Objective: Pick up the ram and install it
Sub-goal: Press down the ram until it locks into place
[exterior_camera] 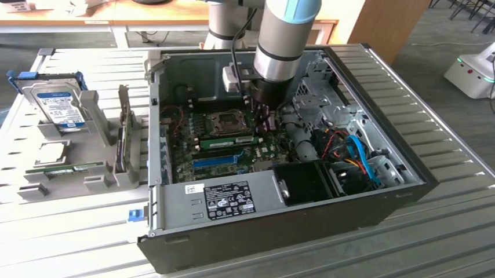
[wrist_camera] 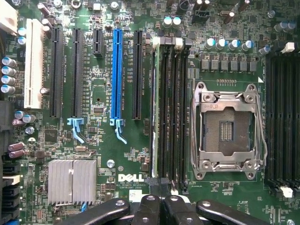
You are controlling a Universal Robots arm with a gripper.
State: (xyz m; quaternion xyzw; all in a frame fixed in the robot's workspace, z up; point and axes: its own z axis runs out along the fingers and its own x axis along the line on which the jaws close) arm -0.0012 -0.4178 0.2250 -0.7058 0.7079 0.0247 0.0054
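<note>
Glossy blue plastic slot (wrist_camera: 116, 70); shiny metal socket frame (wrist_camera: 228, 165).

One open computer case (exterior_camera: 255, 231) is counted on the worktop (exterior_camera: 448, 220). Inside the case are counted one processor socket (wrist_camera: 228, 126), one blue slot (wrist_camera: 116, 70), one white slot (wrist_camera: 33, 65), three long black slots (wrist_camera: 56, 70), one short black slot (wrist_camera: 97, 42) and one finned heatsink (wrist_camera: 72, 180). One ram (exterior_camera: 232, 141) is counted inside the case. A second ram (exterior_camera: 75, 168) and one hard drive (exterior_camera: 58, 104) are counted outside it, at the exterior view's left.

Bright, even light glares white off the ribbed table (exterior_camera: 62, 231), while inside the computer case (exterior_camera: 255, 229) seems dimmer.
</note>
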